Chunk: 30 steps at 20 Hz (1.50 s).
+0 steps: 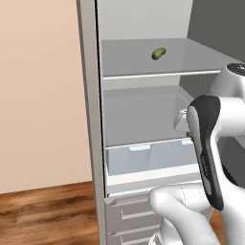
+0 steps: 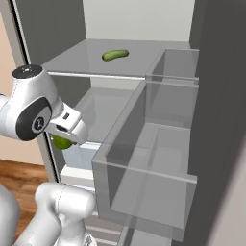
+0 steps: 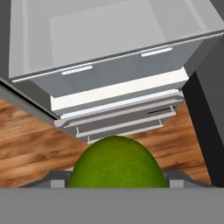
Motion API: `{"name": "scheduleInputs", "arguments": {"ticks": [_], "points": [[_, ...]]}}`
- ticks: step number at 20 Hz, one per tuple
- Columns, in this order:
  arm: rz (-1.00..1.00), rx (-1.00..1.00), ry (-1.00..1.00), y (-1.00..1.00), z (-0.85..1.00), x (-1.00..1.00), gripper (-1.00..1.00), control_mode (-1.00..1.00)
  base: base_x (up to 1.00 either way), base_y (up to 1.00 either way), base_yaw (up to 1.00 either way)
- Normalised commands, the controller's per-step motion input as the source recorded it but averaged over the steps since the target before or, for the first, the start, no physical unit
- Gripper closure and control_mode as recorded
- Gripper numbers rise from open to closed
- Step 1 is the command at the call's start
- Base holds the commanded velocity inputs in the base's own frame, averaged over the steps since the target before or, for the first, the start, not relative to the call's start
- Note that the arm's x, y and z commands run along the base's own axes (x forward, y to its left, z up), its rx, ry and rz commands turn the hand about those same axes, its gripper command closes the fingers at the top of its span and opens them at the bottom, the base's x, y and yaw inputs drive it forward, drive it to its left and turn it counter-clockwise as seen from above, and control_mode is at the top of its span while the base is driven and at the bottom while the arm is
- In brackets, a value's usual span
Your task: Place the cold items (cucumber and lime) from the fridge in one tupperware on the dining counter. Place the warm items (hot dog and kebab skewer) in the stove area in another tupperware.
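Lime (image 3: 116, 162) sits clamped between your gripper's (image 3: 116, 181) fingers, close up against the hand camera, with the hand held just outside the fridge (image 1: 91, 119) at about the height of its middle shelf, above the clear drawers (image 3: 118, 74). You have nothing left to reach for with this one; judging by the task, your move is to back away from the open fridge and carry it toward a tupperware on the dining counter. Cucumber (image 2: 115, 55) lies on the top shelf (image 2: 81, 60) above your hand, near that shelf's middle, its long axis running roughly side to side across the shelf.
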Motion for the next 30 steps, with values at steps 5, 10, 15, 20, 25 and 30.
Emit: {"name": "scheduleInputs", "arguments": {"ticks": [5,10,15,20,25,30], "points": [[-0.02,0.00,-0.05,0.01,0.00,-0.18,1.00,-1.00,0.00,0.00,0.00],[0.00,0.00,0.00,0.00,0.00,0.00,1.00,1.00,-0.42,0.32,-0.27],[0.00,0.00,0.00,0.00,0.00,0.00,1.00,1.00,-0.25,0.80,-0.64],[0.00,0.00,0.00,0.00,0.00,0.00,1.00,1.00,-0.40,0.63,-0.90],[0.00,0.00,0.00,0.00,0.00,0.00,1.00,1.00,-0.31,0.50,-1.00],[0.00,0.00,0.00,0.00,0.00,0.00,1.00,1.00,-0.31,0.41,-1.00]]}}
